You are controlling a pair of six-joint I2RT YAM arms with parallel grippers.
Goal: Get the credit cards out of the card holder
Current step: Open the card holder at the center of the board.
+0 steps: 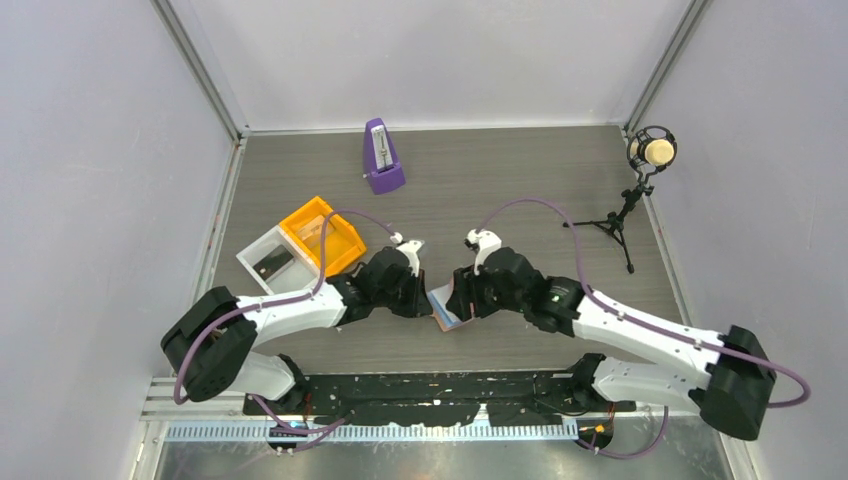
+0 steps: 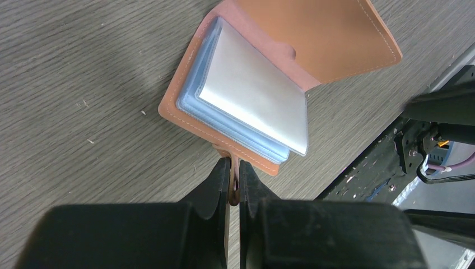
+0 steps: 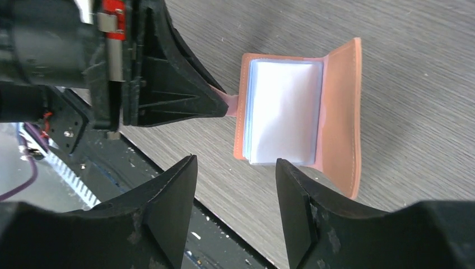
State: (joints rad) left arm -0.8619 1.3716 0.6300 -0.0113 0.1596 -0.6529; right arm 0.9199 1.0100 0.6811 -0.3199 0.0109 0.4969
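Between the pressed-together black fingers of the left gripper [image 2: 234, 182] sits only the small side tab [image 3: 227, 100] of the salmon-tan leather-like bifold card holder [image 2: 330, 39]. So thin a pinch could slip, or the holder could swing about it, if the right arm tugs at the sleeves.

Spread open above the grey wood-grain table [image 2: 73, 84], the holder is held just beyond those fingertips. It is also just ahead of the right gripper [image 3: 235, 168], whose fingers stand apart, touching nothing. Glare on the blue-grey plastic sleeves [image 2: 252, 95] hides any dark credit cards.
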